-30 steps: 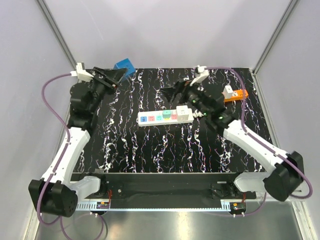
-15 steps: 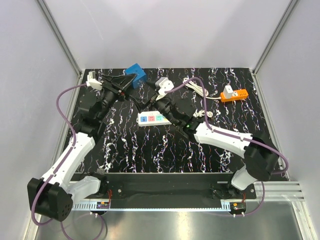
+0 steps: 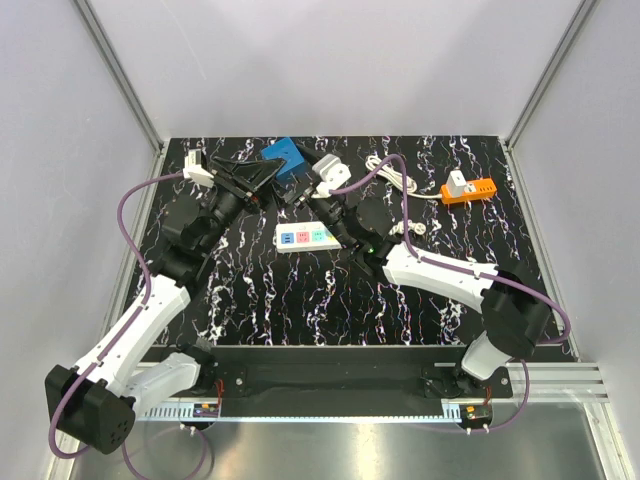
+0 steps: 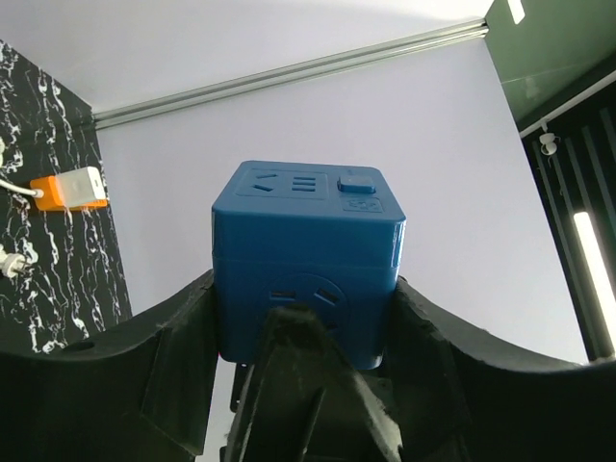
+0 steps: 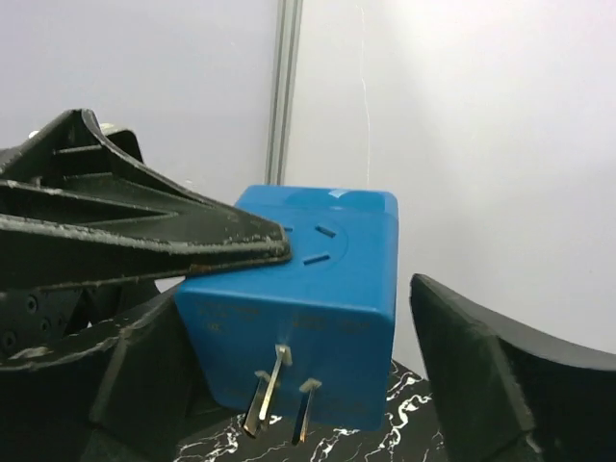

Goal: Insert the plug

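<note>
The left gripper [image 4: 303, 322] is clamped on the blue plug cube [image 5: 318, 289], held in the air behind the power strip [image 3: 303, 237]; the right gripper [image 5: 303, 361] straddles it with jaws apart; a bite too near the prongs [image 5: 279, 399] could twist it as the left lets go, spoiling insertion

On the black tabletop veined with white like marble [image 3: 300, 300]: near the middle, lying flat, a white rectangular power strip with coloured sockets [image 3: 303, 237], its right end covered from view. Toward the far right corner, an orange block topped by a small white piece [image 3: 468, 189]. Left of that, a loose white cord [image 3: 392, 172], and nearer, a small white round fitting [image 3: 418, 228].
</note>
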{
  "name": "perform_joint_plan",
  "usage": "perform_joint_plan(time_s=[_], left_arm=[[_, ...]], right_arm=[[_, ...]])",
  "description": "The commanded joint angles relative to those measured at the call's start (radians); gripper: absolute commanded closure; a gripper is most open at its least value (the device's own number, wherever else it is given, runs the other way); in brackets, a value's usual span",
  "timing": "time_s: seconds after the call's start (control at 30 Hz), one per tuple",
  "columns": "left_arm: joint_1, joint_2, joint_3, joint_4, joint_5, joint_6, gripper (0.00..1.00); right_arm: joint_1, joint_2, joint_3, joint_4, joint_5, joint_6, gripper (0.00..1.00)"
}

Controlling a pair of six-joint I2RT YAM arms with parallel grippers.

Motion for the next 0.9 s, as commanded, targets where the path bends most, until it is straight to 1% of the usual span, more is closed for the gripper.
perform_joint_plan(time_s=[0.0, 0.03, 0.07, 0.1, 0.13, 0.17, 0.2, 0.23, 0.27, 0.3, 0.33, 0.37, 0.43, 0.47, 0.5, 0.53, 0.57, 0.6, 0.63, 0.67, 0.7, 0.73, 0.77, 0.8, 0.83, 0.87], left_arm=[[-0.006, -0.029, 0.008, 0.056, -0.032, 0.017, 1.0], [-0.006, -0.027, 0.01, 0.056, -0.029, 0.025, 1.0], [-0.006, -0.026, 0.011, 0.056, -0.016, 0.044, 1.0], [-0.006, -0.024, 0.016, 0.058, -0.003, 0.055, 0.94], [-0.006, -0.021, 0.019, 0.064, 0.01, 0.064, 0.78], [-0.006, -0.017, 0.019, 0.073, 0.042, 0.095, 0.5], [-0.006, -0.015, 0.019, 0.102, 0.07, 0.123, 0.35], [-0.008, -0.013, 0.023, 0.111, 0.131, 0.155, 0.25], [-0.006, -0.015, 0.028, 0.104, 0.159, 0.222, 0.11], [-0.006, -0.018, 0.037, 0.096, 0.187, 0.257, 0.08], [-0.006, -0.03, 0.037, 0.093, 0.245, 0.291, 0.07], [-0.006, -0.038, 0.039, 0.046, 0.265, 0.372, 0.06], [-0.006, -0.067, 0.075, -0.069, 0.284, 0.464, 0.04], [-0.006, -0.075, 0.088, -0.12, 0.294, 0.57, 0.04], [-0.006, -0.084, 0.115, -0.227, 0.297, 0.625, 0.04], [-0.006, -0.099, 0.128, -0.281, 0.297, 0.675, 0.04], [-0.008, -0.108, 0.138, -0.325, 0.3, 0.768, 0.04], [-0.005, -0.119, 0.148, -0.393, 0.302, 0.808, 0.04], [-0.006, -0.142, 0.151, -0.415, 0.314, 0.84, 0.04], [-0.003, -0.154, 0.151, -0.43, 0.33, 0.898, 0.04], [-0.003, -0.164, 0.152, -0.424, 0.359, 0.923, 0.04], [-0.003, -0.176, 0.155, -0.418, 0.448, 0.945, 0.04], [-0.003, -0.179, 0.161, -0.401, 0.507, 0.972, 0.04], [-0.005, -0.175, 0.183, -0.392, 0.573, 0.98, 0.05], [-0.003, -0.162, 0.194, -0.383, 0.69, 0.982, 0.07], [-0.005, -0.155, 0.204, -0.376, 0.731, 0.98, 0.12]], right_arm=[[0.004, -0.01, 0.016, 0.075, 0.0, -0.066, 0.39], [0.004, -0.02, 0.01, 0.075, -0.014, -0.072, 0.56], [0.004, -0.025, 0.001, 0.086, -0.041, -0.077, 0.68], [0.004, -0.031, -0.017, 0.093, -0.054, -0.081, 0.78], [0.004, -0.045, -0.025, 0.1, -0.063, -0.081, 0.89], [0.004, -0.05, -0.036, 0.091, -0.077, -0.078, 0.95], [0.005, -0.069, -0.039, 0.074, -0.078, -0.069, 1.0], [0.004, -0.083, -0.042, 0.051, -0.088, -0.058, 1.0], [0.004, -0.097, -0.048, -0.009, -0.107, -0.049, 1.0], [0.004, -0.131, -0.054, -0.046, -0.121, -0.026, 1.0], [0.002, -0.154, -0.059, -0.087, -0.134, -0.014, 1.0], [0.005, -0.175, -0.074, -0.17, -0.134, 0.001, 1.0], [0.002, -0.252, -0.1, -0.251, -0.17, 0.031, 1.0], [0.002, -0.281, -0.129, -0.321, -0.181, 0.038, 1.0], [-0.002, -0.342, -0.143, -0.365, -0.19, 0.06, 1.0], [-0.007, -0.374, -0.154, -0.411, -0.206, 0.073, 1.0], [-0.012, -0.407, -0.171, -0.51, -0.241, 0.086, 1.0], [-0.03, -0.468, -0.175, -0.561, -0.259, 0.122, 1.0], [-0.044, -0.491, -0.177, -0.618, -0.278, 0.145, 1.0], [-0.059, -0.516, -0.172, -0.722, -0.337, 0.17, 1.0], [-0.077, -0.536, -0.171, -0.765, -0.37, 0.225, 1.0], [-0.113, -0.572, -0.171, -0.797, -0.411, 0.25, 1.0], [-0.133, -0.585, -0.166, -0.849, -0.499, 0.314, 1.0], [-0.153, -0.606, -0.163, -0.868, -0.556, 0.343, 1.0], [-0.189, -0.612, -0.162, -0.88, -0.613, 0.374, 1.0], [-0.202, -0.617, -0.156, -0.891, -0.725, 0.402, 1.0]])
